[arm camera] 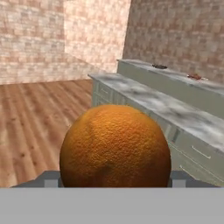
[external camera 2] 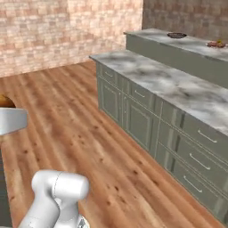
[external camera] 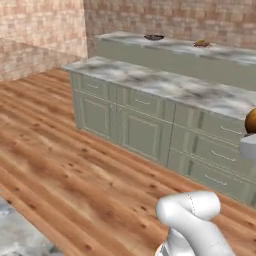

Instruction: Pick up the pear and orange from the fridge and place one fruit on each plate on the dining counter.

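Note:
The orange (arm camera: pixel 114 146) bulks large in the hand view, sitting between the fingertips of my gripper (arm camera: pixel 114 180), which is shut on it. From the left base view the orange (external camera: pixel 251 121) peeks in at the right edge, above the white hand. Beyond the nearer cabinet run stands the dining counter (external camera: pixel 200 62) with a dark-rimmed plate (external camera: pixel 154 37) and a red-rimmed plate (external camera: pixel 201 44) on its top. The pear lies on the red-rimmed plate. The fridge is out of view.
A marble-topped counter with pale green drawers (external camera: pixel 145 107) stands between me and the dining counter. Wooden floor (external camera: pixel 60 170) stretches to the left, bounded by brick walls (external camera: pixel 35 25). A grey marbled surface corner (external camera: pixel 15 235) sits at the lower left.

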Tool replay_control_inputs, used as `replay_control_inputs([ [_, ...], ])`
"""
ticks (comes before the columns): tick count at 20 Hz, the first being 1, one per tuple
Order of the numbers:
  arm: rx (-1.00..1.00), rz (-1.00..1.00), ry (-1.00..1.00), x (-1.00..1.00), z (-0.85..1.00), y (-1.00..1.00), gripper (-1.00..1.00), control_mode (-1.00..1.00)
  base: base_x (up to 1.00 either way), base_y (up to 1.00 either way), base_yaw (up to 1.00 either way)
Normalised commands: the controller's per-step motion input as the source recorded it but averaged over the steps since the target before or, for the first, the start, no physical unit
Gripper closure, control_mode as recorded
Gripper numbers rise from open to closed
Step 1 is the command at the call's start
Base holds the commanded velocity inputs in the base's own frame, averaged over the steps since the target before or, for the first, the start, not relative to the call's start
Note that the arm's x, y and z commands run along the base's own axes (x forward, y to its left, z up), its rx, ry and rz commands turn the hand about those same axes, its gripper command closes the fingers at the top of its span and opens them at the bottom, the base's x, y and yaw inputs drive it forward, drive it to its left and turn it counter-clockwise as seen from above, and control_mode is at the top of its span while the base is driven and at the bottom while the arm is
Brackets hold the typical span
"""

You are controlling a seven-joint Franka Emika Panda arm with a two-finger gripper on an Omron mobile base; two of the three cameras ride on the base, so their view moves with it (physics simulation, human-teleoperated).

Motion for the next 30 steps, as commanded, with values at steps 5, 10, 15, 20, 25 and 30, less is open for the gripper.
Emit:
replay_control_inputs([
  [5,0.00,0.00,0.00,0.00,0.00,0.00,1.00,1.00,1.00,-0.23,0.41],
  [10,0.00,0.00,0.00,0.00,0.00,0.00,1.00,1.00,1.00,-0.26,0.41],
  [15,0.00,0.00,0.00,0.00,0.00,0.00,1.00,1.00,1.00,0.00,0.28],
  [20,0.00,0.00,0.00,0.00,0.00,0.00,1.00,1.00,1.00,0.28,0.10],
  [25,0.00,0.00,0.00,0.00,0.00,0.00,1.00,1.00,1.00,0.49,0.01],
  [30,0.00,0.00,0.00,0.00,0.00,0.00,1.00,1.00,1.00,0.57,-0.05],
])
